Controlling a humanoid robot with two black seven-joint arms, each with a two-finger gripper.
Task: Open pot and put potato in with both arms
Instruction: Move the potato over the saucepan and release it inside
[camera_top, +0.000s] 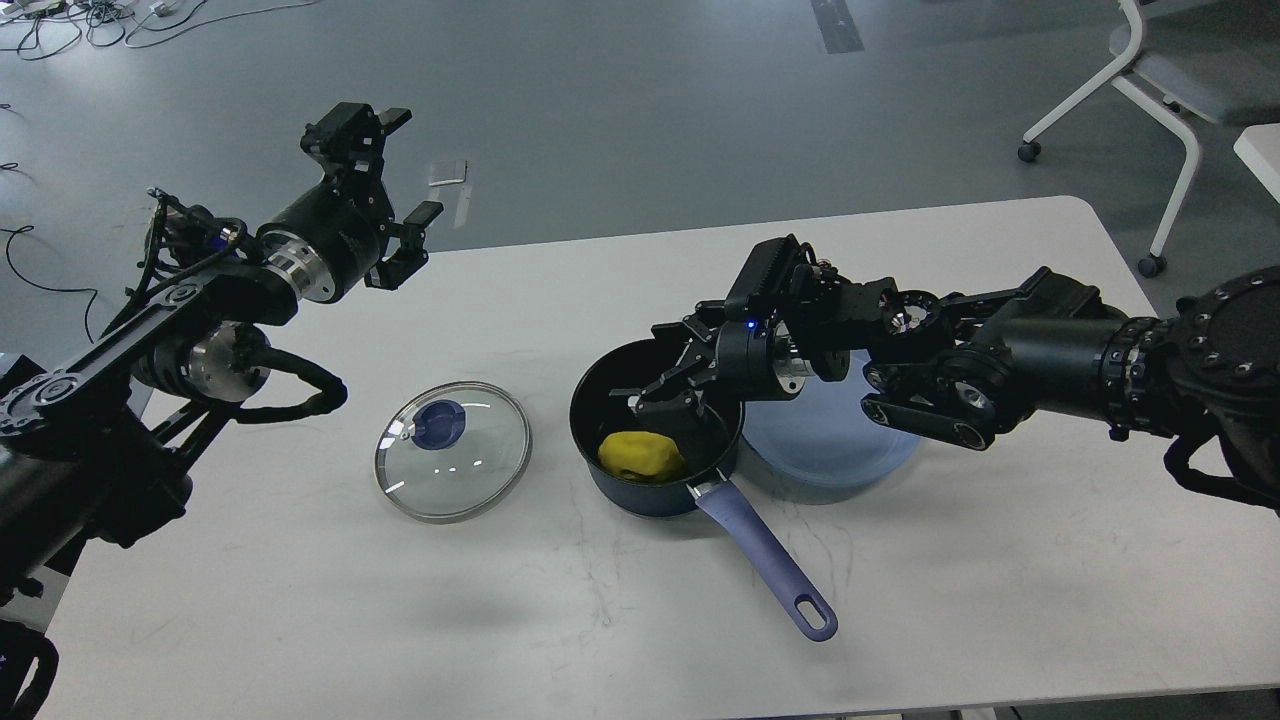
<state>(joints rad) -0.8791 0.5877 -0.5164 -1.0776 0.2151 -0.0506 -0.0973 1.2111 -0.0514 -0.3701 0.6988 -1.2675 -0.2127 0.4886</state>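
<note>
While grey floor filled the far background, the white table (900, 600) took most of the view, rounded corner, faint scuffs and hairline marks on its matte top. Right arm (1050, 350), black with silver joints, reached in across a flat blue-grey plate (850, 455). Left arm (150, 330), same build, hung raised over the table's left edge. White wheeled chair (1160, 90) stood on the floor top right; loose cables (60, 25) lay top left. Pot (650, 440), round, dark navy, sat uncovered at table centre, just beside the plate, long purple-blue handle with oval hole pointing toward the near edge. Glass lid (453, 450), round, metal-rimmed, blue knob, lay flat left of the pot, apart from it. Right gripper (665, 395) hovered inside the pot's mouth, fingers spread, holding nothing. Left gripper (400, 175) was up in the air, fingers wide apart, empty. Potato (640, 455), smooth yellow oval, rested on the pot's bottom just below the right fingers.
</note>
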